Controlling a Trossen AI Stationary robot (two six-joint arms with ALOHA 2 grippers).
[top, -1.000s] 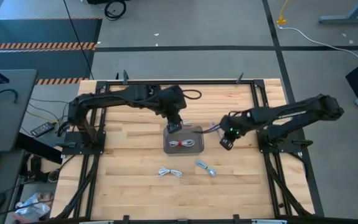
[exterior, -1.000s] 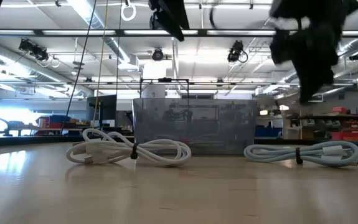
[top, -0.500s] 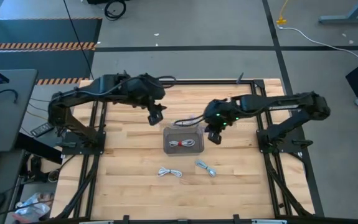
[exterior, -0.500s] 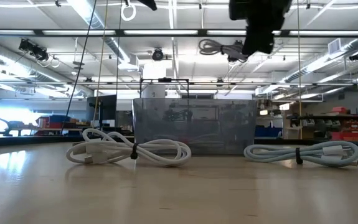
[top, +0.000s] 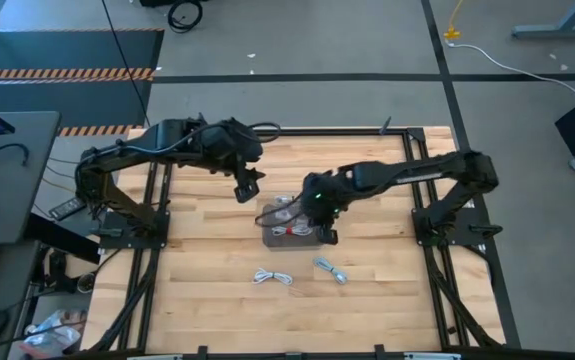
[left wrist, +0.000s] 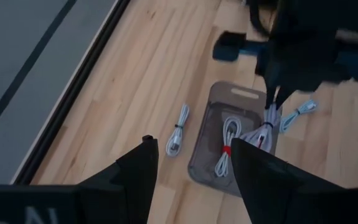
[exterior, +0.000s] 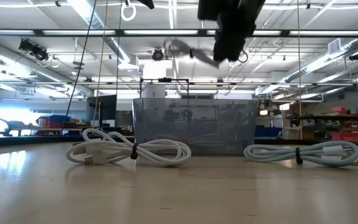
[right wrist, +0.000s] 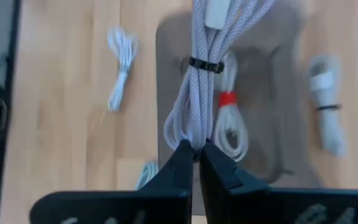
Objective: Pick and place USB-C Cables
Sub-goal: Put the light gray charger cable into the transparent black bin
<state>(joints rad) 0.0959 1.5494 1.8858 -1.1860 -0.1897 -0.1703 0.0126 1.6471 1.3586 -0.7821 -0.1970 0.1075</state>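
Observation:
My right gripper [top: 319,208] hangs over the grey tray [top: 268,238] and is shut on a braided light-grey USB-C cable bundle [right wrist: 197,93] bound by a black tie. Below it in the tray lies a white bundle with a red tie [right wrist: 227,99]. Another white bundle [right wrist: 325,106] lies by the tray's far end. Two more bundles rest flat on the wood near the tray's near side [top: 274,277] [top: 331,269]. My left gripper [left wrist: 194,186] is open, high up and to the far left of the tray [left wrist: 207,171]. My right gripper pinches the bundle's looped end [right wrist: 191,138] between its two fingers, several strands together. The fingers point down over the tray. The bundle is lifted clear and sticks out sideways toward the table's left [exterior: 191,53], above the tray.
The tray stands mid-table with see-through walls [exterior: 194,127]. In the low view the two loose bundles [exterior: 129,151] [exterior: 303,152] lie in front of it. Black frame rails [top: 157,250] run along the table's left and right sides. Bare wood [top: 217,310] lies toward the near edge.
My right gripper has carried the cable bundle from right of the tray toward the table's left until it hangs over the tray, with the bundle sticking out ahead of it. My left gripper has drawn back from over the tray toward the far left, then held still.

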